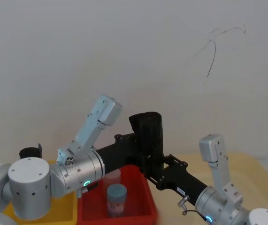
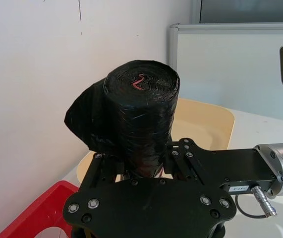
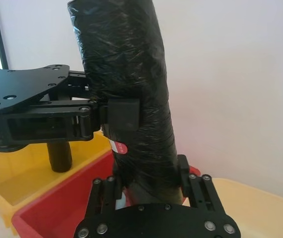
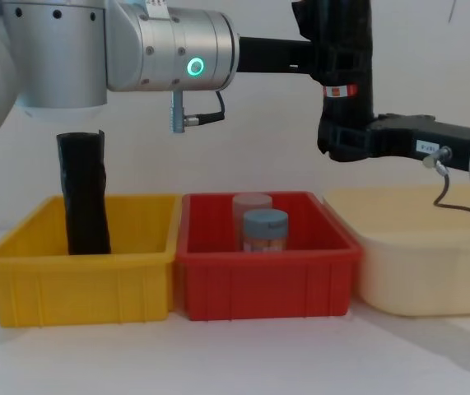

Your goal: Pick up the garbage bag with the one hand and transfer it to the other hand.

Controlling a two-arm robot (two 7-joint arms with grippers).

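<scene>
The garbage bag [image 4: 351, 107] hangs upright in the air above the red bin [image 4: 267, 263]. The left tool [image 4: 337, 53] clamps its upper part and the right tool [image 4: 346, 140] pinches its lower end. The handover looks midway; next, the left tool should let go and back away.

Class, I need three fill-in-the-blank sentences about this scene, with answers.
The left gripper clamps the garbage bag ____ where the right gripper grips it.
The plain black roll stands in the left bin, which is ____.
The blue-lidded jar sits in the middle bin, which is ____.
Missing words: above; yellow; red.
</scene>
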